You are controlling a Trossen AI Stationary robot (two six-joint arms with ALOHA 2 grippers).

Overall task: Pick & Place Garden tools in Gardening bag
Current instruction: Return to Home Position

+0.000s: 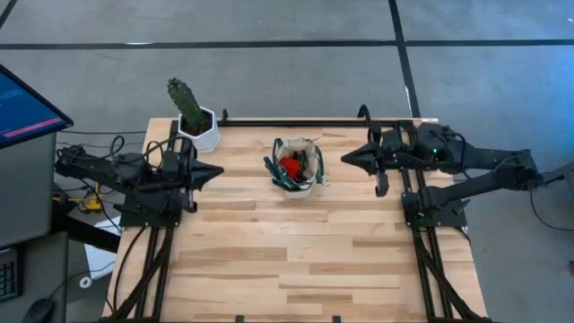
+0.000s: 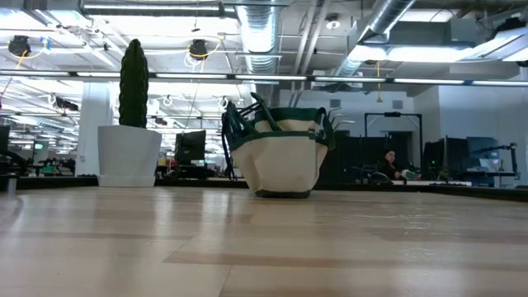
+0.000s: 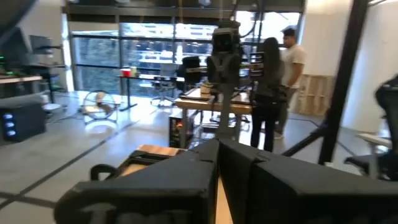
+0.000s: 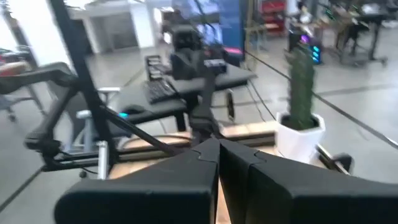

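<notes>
Gardening bag point(image 1: 307, 179): one, upright on the worktop point(image 1: 296, 260), at mid-width and toward the far edge, mouth up.
Garden tools point(image 1: 283, 176): all inside the bag, standing on end with their long axes near vertical. Dark green handles point(image 2: 237, 124) poke up at its left side and one red piece point(image 1: 290, 165) sits among them. I cannot count them exactly.
My left gripper point(image 1: 218, 172): fingers together, empty, left of the bag and apart from it, pointing right.
My right gripper point(image 1: 343, 159): fingers together, empty, right of the bag, pointing left.
Cactus pot point(image 1: 199, 130): one, far-left corner.
</notes>
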